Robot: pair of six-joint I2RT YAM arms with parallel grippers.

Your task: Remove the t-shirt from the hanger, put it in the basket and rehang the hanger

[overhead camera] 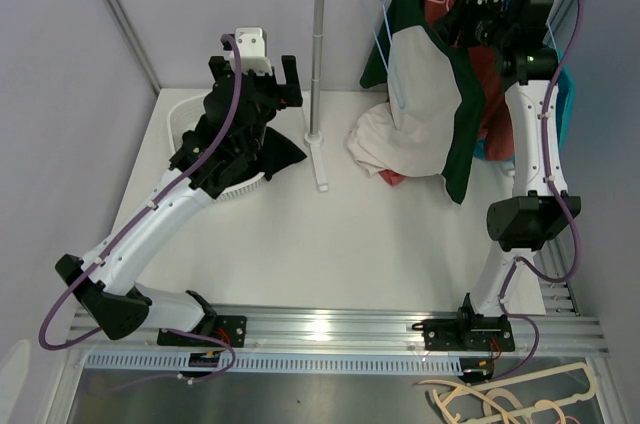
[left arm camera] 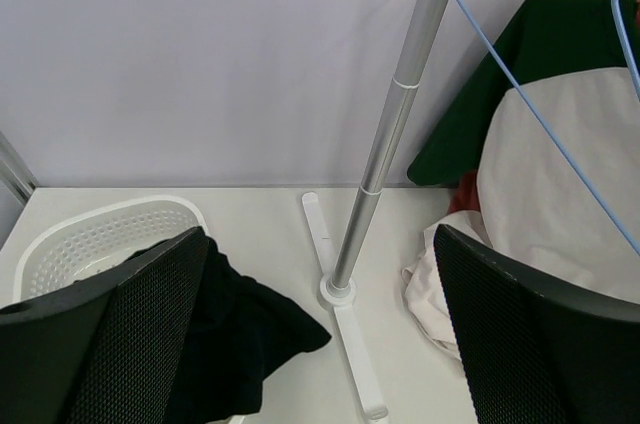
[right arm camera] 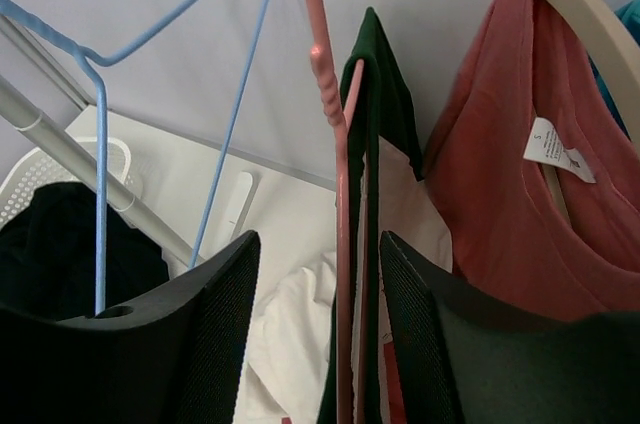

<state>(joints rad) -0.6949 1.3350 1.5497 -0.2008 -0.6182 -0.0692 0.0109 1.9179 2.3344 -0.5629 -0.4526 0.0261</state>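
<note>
Pale walls and a white table (overhead camera: pixel 330 244) back the rack. At about one o'clock in the top view, the green-and-white t-shirt (overhead camera: pixel 430 84) hangs on a pink hanger (right arm camera: pixel 342 244), its hem pooled on the table. It looks soft, light and limp, so it should slide off if taken by the shoulder fabric, not the wire. The right gripper (right arm camera: pixel 318 284) straddles the hanger and the shirt's green edge, jaws half open, no grip visible. A red shirt (right arm camera: pixel 500 174) hangs at its three o'clock, a blue hanger (right arm camera: pixel 232 119) at nine. The left gripper (left arm camera: pixel 320 334), jaws wide and empty, hovers at ten o'clock over a white basket (left arm camera: pixel 90 234).
</note>
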